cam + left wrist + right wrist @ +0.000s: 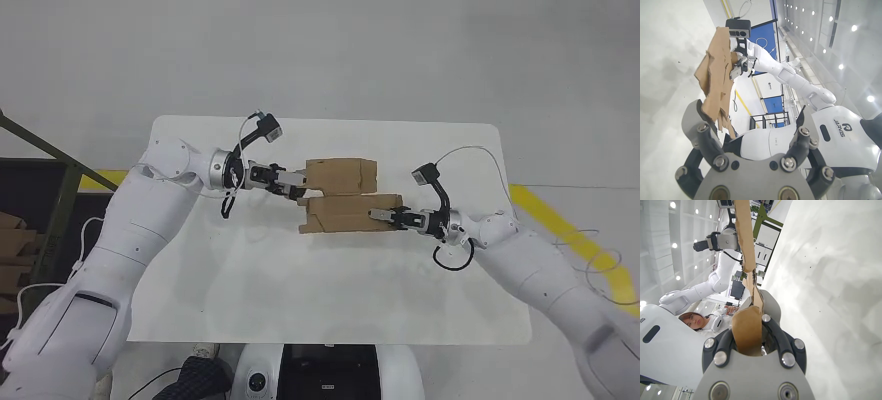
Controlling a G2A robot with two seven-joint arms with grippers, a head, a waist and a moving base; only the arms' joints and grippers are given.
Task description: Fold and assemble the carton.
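Note:
A brown cardboard carton [340,195], partly folded, is held up above the middle of the white table [300,290]. My left gripper [300,186] is at the carton's left end. Its fingers are spread wide in the left wrist view, where the gripper [749,111] has a ragged edge of the carton [715,75] against one finger [696,115]. My right gripper [382,215] is at the carton's right side, shut on a flap. In the right wrist view the carton [745,247] runs between the fingers of that gripper [755,302]. The right gripper [735,73] also appears in the left wrist view, pinching the far edge.
The front half of the table is bare white surface. A dark rack [20,220] with flat cardboard pieces stands off the table's left side. A yellow floor line [550,215] runs beyond the right edge.

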